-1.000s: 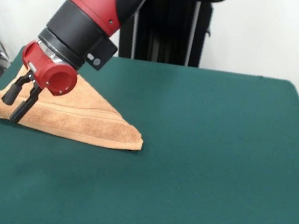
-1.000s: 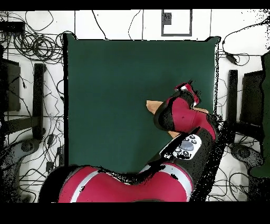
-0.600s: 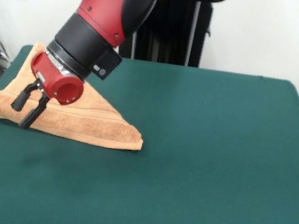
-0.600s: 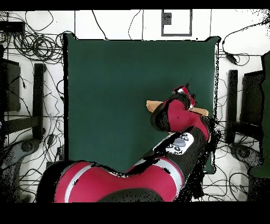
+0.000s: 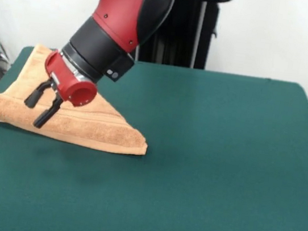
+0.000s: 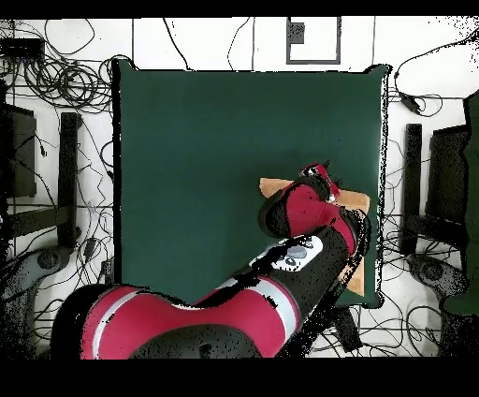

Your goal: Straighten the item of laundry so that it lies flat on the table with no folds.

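One fold remains in the towel (image 5: 68,116), which lies doubled into a triangle near a corner of the table (image 5: 222,159), in the front view at the left. The hand (image 5: 42,103) hovers just past the towel's front edge with its two fingers apart and nothing between them. The step in hand looks like lining up for a grasp. Next, I judge, it must come down on a free edge or corner of the top layer alone, close on it, and draw it open across bare felt.
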{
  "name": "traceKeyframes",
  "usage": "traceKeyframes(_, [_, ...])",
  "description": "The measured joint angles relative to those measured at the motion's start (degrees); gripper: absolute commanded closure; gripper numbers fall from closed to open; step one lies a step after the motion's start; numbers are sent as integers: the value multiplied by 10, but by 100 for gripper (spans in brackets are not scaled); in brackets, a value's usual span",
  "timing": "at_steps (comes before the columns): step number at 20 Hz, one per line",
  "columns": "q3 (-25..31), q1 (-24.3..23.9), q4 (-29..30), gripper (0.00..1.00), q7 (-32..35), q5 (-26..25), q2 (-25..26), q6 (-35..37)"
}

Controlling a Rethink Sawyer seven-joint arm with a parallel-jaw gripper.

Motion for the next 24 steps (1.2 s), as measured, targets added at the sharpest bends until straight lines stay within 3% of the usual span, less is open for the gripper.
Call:
traceKeyframes(5, [-14,-1,0,0,0,-4,-11,42])
traceKeyframes(13, [-14,-20,0,0,0,-20,-35,44])
traceKeyframes(24, [-15,-22,0,0,0,-20,-12,27])
